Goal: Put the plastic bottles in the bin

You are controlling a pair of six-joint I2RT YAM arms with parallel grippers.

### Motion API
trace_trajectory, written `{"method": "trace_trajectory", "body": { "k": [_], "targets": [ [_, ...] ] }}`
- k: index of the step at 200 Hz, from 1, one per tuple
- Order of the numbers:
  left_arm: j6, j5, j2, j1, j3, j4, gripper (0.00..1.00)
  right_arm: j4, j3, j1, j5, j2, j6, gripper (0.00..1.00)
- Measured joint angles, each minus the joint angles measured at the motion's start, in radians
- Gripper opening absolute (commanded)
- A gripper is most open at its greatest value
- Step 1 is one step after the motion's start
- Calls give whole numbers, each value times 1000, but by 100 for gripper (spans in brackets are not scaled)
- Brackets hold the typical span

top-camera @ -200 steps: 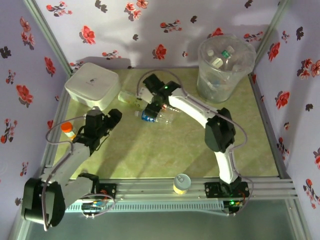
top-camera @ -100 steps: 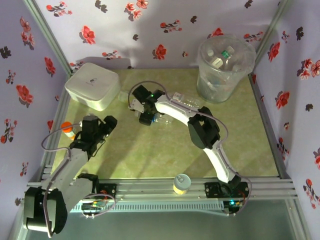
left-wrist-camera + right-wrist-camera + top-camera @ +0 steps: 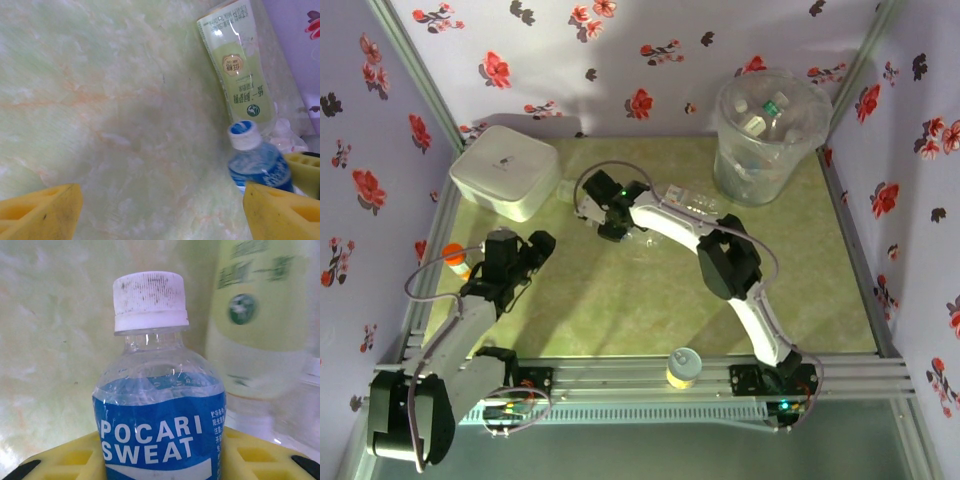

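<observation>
right hand (image 3: 160,460): closed on the blue-label bottle (image 3: 156,405); yellow pads (image 3: 70,460) press the label from both sides, and the white cap end sticks out past them.
right arm: stretched across the bench (image 3: 620,300) toward the far left of centre, with the hand low over the surface, near the front corner of the white box (image 3: 505,170).
blue-label bottle, place: on the bench between the white box and the bin (image 3: 768,150), well apart from the bin; from the top camera it is mostly hidden under the hand.
green-label bottle (image 3: 237,65): lying on its side on the bench just beyond the blue-label bottle's cap. Very close, but whether they touch cannot be told.
clear bottle (image 3: 692,198): lying on the bench beside the right arm, between the hand and the bin.
bin: upright at the far right corner of the bench, much larger than any bottle.
binned bottles (image 3: 757,122): several already inside, pale caps showing through the open top.
left hand (image 3: 160,212): open, fingertips (image 3: 42,210) set wide apart with only bare bench between them; it hangs above the near left of the bench, facing the blue-label and green-label bottles.
orange-capped bottle (image 3: 455,258): at the left edge of the bench, just beside the left arm.
yellow can (image 3: 683,367): silver top up, at the near edge between the two arm bases.
</observation>
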Motion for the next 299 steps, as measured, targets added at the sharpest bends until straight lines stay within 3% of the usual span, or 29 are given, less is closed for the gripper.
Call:
{"method": "trace_trajectory", "body": {
  "k": [39,66,89,122,161,185,200,243,299],
  "targets": [
    [-1,14,50,0,0,24,85,96,-34,-89,-13,-307,102,45],
    [-8,26,72,0,0,43,85,311,-120,-291,-16,-555,234,43],
    [-19,37,82,0,0,62,85,459,-140,-481,-6,-651,372,42],
    [-26,45,79,0,-2,76,85,565,-101,-620,-2,-620,496,42],
    [-37,45,42,0,-14,71,85,533,158,-727,-21,-371,594,45],
    [-38,45,-11,0,-14,48,85,449,270,-764,-33,-238,641,51],
    [-38,43,-48,0,-14,31,85,382,276,-772,-37,-204,657,61],
    [-38,33,-85,0,-23,-7,85,296,226,-765,-58,-234,666,89],
    [-39,38,10,0,-23,26,85,246,222,-763,-28,-350,592,86]
  ]
}}
